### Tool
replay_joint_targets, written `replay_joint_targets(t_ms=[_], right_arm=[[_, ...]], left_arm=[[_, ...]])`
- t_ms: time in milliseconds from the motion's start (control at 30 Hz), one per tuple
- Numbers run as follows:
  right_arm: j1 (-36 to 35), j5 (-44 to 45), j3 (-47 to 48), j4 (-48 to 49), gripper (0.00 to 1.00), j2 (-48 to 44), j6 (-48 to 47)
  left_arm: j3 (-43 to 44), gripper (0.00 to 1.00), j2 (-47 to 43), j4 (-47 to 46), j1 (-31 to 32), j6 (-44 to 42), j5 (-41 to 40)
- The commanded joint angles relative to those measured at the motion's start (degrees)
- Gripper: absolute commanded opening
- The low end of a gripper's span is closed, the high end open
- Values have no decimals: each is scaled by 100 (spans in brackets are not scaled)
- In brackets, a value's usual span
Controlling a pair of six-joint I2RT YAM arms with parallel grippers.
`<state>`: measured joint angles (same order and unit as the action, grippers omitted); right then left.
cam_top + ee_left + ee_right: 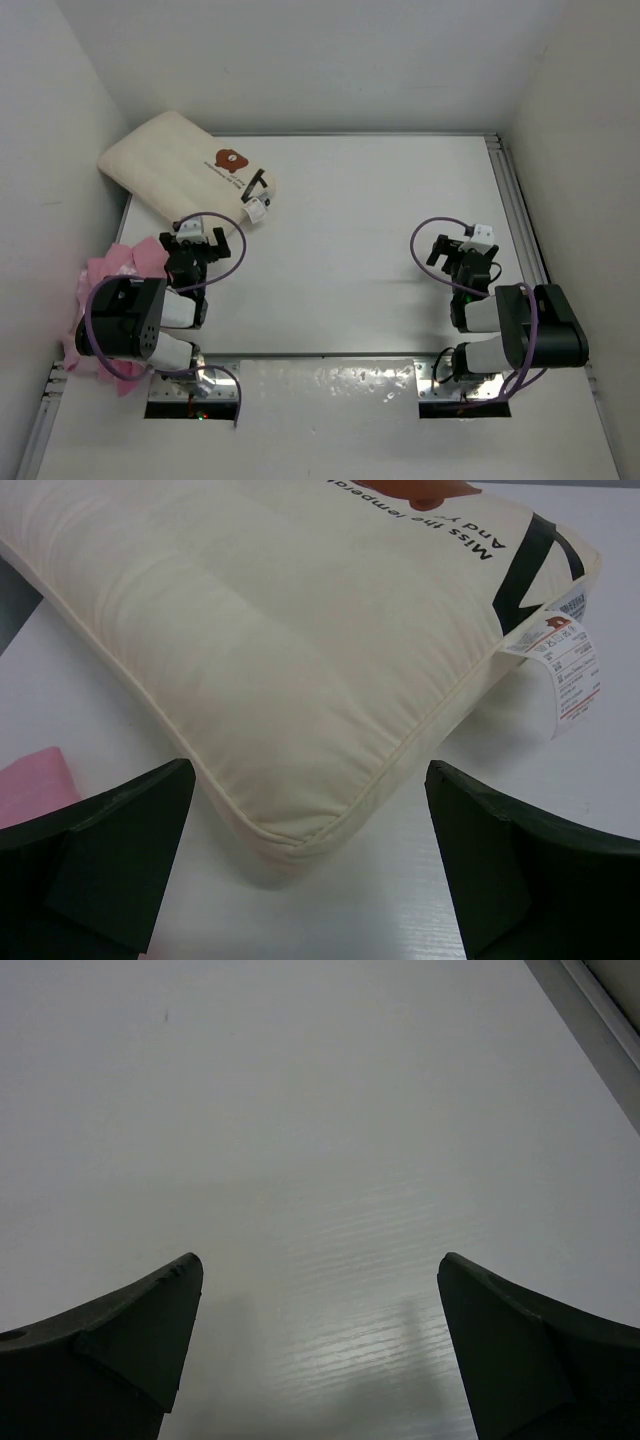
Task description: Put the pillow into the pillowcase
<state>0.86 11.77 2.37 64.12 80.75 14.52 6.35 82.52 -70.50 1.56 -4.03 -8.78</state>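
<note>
The cream-white pillow [185, 171] with a brown bear print lies at the far left of the table, one corner over the table's left edge. In the left wrist view its near corner [290, 700] points toward me, with a paper tag [565, 665] at its right. The pink pillowcase [145, 258] is bunched at the table's left edge beside and behind my left arm; a bit shows in the left wrist view [35, 785]. My left gripper [197, 243] is open and empty, just short of the pillow's corner [310, 780]. My right gripper [468, 252] is open and empty over bare table [320, 1270].
White walls close in the table on the left, back and right. A metal rail [520, 220] runs along the right edge and shows in the right wrist view [590, 1020]. The arm bases stand on metal plates [330, 380] at the near edge.
</note>
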Motion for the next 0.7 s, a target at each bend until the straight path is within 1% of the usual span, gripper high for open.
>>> replay_joint_targets(t_ms=[0,33,67,100,133,167,200,233,267,300,333,367,400,433,467,500,533,567,600,633,667], right_arm=[[-199,-174,-264,145,99,-216,-116],[-227,-288,-37,-821,99,-400,-334],[-392,-385,696,-1640,99,-576,-467],[-498,-403,1190,-2562,99,-700,-581],[-639,-386,1735,-3972,99,-701,-1000],[-979,-108,2767,-4534,99,-631,-1256],[-1209,121,3256,-5375,99,-518,-1624],[-1629,367,4070,-5662,99,-282,-2229],[-1868,605,4418,-5830,99,-149,-2635],[-2088,1068,4630,-5901,99,-34,-3483],[-2290,1351,4997,-5771,99,211,-3805],[-2640,1676,5140,-5509,99,335,-3956],[-2792,2645,5246,-4767,99,467,-3566],[-2906,3020,5630,-4542,99,581,-3214],[-3064,3024,5965,-4679,99,791,-2862],[-3083,2415,6394,-6142,99,906,-2415],[-3040,486,7425,-6914,99,1081,-2236],[-3066,-342,7897,-7391,89,1536,-2043],[-3101,-960,8310,-7901,77,1792,-1537],[-3205,-1871,8976,-8062,67,2282,-1505],[-3293,-2054,9244,-8186,68,2513,-1253]], left_arm=[[121,100,1,-298,2,43,95],[121,100,1,-298,2,34,87],[121,100,-8,-306,2,34,87],[130,100,-34,-367,2,17,165],[286,100,-156,-255,-7,-114,488],[575,100,-793,1330,-76,-359,1265],[1030,100,-1016,2346,-103,-649,1656],[2131,100,-1123,3174,-60,-1086,2069],[2717,100,-1124,4723,-33,-1804,2290],[3749,100,-1055,5365,10,-1994,2049],[4151,100,-967,5824,37,-2127,1594],[4460,100,-818,6333,28,-2154,328],[4689,100,-764,6486,-15,-2128,-303],[5065,100,-729,6644,-146,-2128,-831],[5287,100,-668,7324,-391,-1937,-1123],[5498,100,-615,7740,-576,-1752,-1361],[5700,100,-571,8701,-944,-1559,-1285],[5972,100,-388,9190,-1113,-1330,-675],[6114,100,-255,9743,-1271,-1328,-304],[6185,100,-37,10531,-1481,-1415,300],[6124,100,27,10731,-1562,-1346,315]])
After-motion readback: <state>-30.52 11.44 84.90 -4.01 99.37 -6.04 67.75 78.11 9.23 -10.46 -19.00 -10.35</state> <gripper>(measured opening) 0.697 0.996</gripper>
